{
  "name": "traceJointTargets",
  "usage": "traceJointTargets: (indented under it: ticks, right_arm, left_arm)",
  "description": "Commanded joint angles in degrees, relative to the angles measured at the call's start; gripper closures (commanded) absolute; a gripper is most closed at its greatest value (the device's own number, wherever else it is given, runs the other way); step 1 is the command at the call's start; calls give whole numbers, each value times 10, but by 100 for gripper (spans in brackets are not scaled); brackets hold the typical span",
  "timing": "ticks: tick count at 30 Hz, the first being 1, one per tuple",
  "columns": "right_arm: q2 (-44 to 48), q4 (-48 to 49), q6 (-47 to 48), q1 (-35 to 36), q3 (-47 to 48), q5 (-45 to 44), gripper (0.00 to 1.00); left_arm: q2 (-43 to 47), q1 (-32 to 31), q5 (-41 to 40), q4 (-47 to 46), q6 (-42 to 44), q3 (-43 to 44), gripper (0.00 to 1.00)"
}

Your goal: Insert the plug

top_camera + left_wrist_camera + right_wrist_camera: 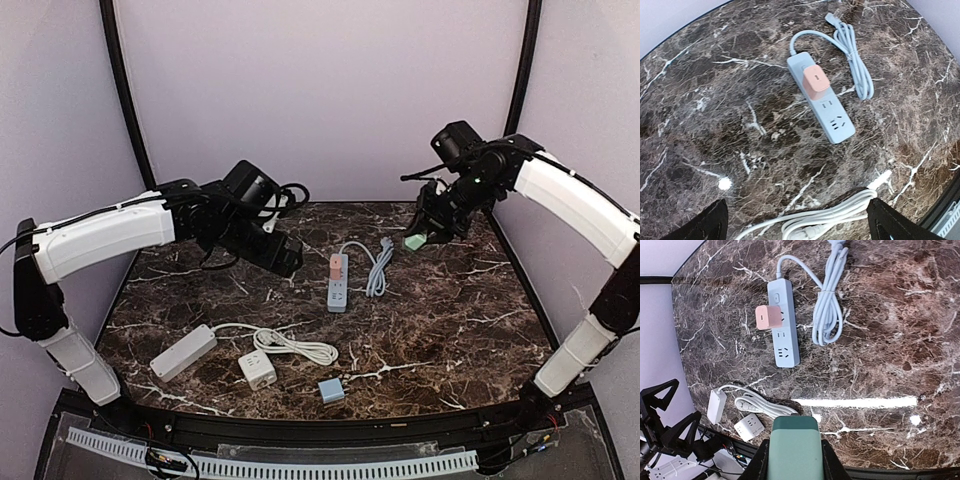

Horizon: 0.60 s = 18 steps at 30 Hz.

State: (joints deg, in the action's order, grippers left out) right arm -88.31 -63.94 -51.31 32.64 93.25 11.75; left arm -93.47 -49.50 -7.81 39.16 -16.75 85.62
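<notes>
A pale blue power strip (338, 290) lies mid-table with a pink plug (338, 265) seated in its far socket. In the left wrist view the strip (835, 122) and pink plug (815, 82) lie ahead of my left gripper (797, 227). That gripper is open and empty, its black fingertips (705, 225) wide apart above the marble. My left gripper (283, 255) hovers just left of the strip. My right gripper (415, 240) is raised to the right of the strip and is shut on a green plug (794, 432). Strip (785, 340) and pink plug (767, 317) show below it.
The strip's blue cord (378, 265) is coiled to its right. Near the front left lie a white power strip (183, 352), its bundled white cord (290, 345), a white cube adapter (257, 369) and a small blue adapter (331, 390). Grey walls enclose the marble table (470, 320).
</notes>
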Motion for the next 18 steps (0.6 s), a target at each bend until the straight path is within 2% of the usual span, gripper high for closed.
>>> traceJointTargets:
  ticks: [1, 7, 11, 18]
  right_arm:
    - [-65, -4, -4, 30, 56, -3, 100]
    - [-162, 2, 55, 60, 128, 22, 100]
    - [-203, 30, 81, 73, 134, 59, 100]
    - [-239, 77, 117, 84, 113, 102, 100]
  left_arm:
    - [66, 11, -53, -17, 33, -70, 1]
    - [120, 19, -145, -19, 37, -124, 1]
    - [141, 24, -186, -23, 28, -147, 1]
    - [153, 26, -212, -10, -7, -155, 1]
